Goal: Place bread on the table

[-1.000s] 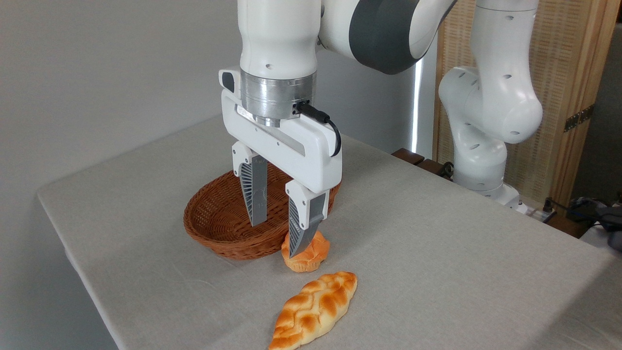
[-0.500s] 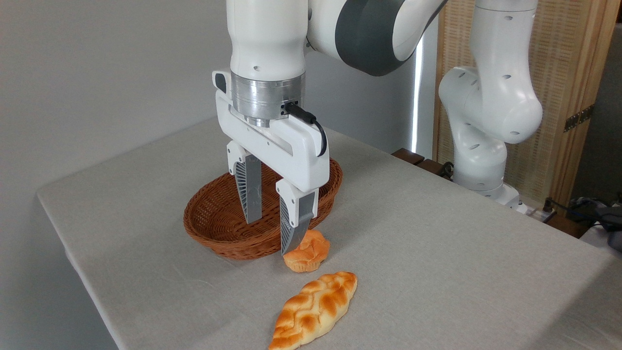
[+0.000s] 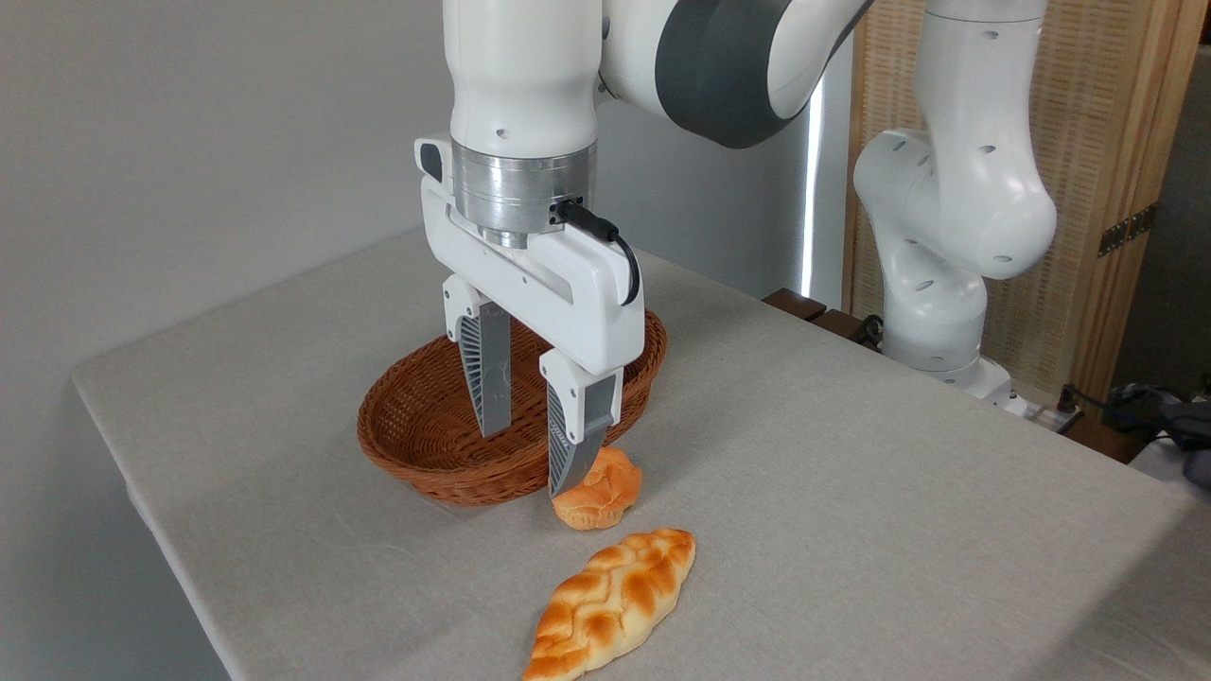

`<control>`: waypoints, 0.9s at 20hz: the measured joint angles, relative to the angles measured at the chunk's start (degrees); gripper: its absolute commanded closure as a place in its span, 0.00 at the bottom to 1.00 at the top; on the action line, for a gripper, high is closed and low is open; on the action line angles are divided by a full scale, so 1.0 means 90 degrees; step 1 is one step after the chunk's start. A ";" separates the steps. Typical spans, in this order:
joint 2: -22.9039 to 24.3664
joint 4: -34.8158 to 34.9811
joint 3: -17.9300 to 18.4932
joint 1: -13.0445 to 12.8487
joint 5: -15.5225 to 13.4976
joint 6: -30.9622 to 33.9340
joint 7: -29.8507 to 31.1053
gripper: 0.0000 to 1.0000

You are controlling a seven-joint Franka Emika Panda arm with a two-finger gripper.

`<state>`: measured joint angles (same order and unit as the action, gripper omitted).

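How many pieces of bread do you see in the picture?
2. The braided bread lies on the table near the front edge. A small round bun sits beside the basket, partly behind the open tool. The basket looks empty.

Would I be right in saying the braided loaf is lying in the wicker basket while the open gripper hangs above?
Not quite: the camera view shows the braided loaf lying on the table, in front of the wicker basket. The gripper is indeed open above.
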<state>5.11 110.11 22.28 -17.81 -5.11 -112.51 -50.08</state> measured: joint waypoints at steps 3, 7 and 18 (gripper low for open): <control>0.0000 0.0000 -0.0558 0.0557 0.0000 0.0000 0.0000 0.00; -0.0001 0.0000 -0.1058 0.1112 -0.0001 0.0000 0.0000 0.00; -0.0010 0.0008 -0.2408 0.2533 -0.0167 0.0001 0.0000 0.00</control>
<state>5.03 110.18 0.61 4.99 -6.61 -112.50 -50.08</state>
